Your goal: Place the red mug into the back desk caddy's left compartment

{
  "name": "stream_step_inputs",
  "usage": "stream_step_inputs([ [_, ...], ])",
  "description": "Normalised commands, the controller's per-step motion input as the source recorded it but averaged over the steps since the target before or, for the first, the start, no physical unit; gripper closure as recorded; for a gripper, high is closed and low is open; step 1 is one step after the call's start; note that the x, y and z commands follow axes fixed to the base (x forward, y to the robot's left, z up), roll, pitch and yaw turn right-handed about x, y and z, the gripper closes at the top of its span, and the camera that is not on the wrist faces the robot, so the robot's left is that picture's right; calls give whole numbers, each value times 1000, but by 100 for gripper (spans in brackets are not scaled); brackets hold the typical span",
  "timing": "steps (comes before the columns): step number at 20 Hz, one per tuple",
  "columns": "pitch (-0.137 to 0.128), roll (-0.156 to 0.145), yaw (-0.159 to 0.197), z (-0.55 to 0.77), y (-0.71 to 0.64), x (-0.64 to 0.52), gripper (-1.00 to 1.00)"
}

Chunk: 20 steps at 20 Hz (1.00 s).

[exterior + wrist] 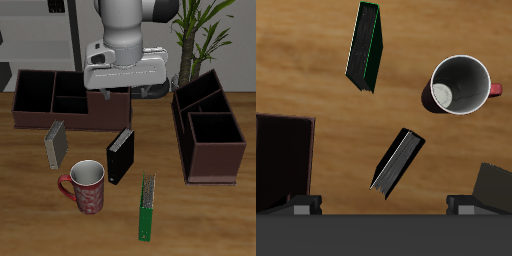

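The red mug [86, 186] stands upright on the table near its front edge, handle outward; in the wrist view [461, 85] I look down into its grey-white inside. The back desk caddy [60, 118] lies long side on at the table's back. Its large low end section, the left compartment [32, 95], is empty. My gripper [125, 95] hangs open and empty above the caddy's other end, well behind the mug. Its two fingers [301, 205] stand wide apart in the wrist view.
A second dark brown caddy [205, 130] stands end-on at the table's other side and also shows in the wrist view [281, 160]. A grey book [56, 145], a black book [120, 155] and a green book [148, 208] lie around the mug. A plant [200, 40] stands behind.
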Motion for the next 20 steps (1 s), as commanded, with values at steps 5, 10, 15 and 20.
stream_step_inputs([
  [5, 31, 50, 31, -149, -196, 312, -100],
  [10, 23, 17, 27, -130, -282, 230, -100],
  [15, -15, 38, 8, -52, -346, 243, -100],
  [20, -47, 26, 2, -118, -184, 166, -100],
])
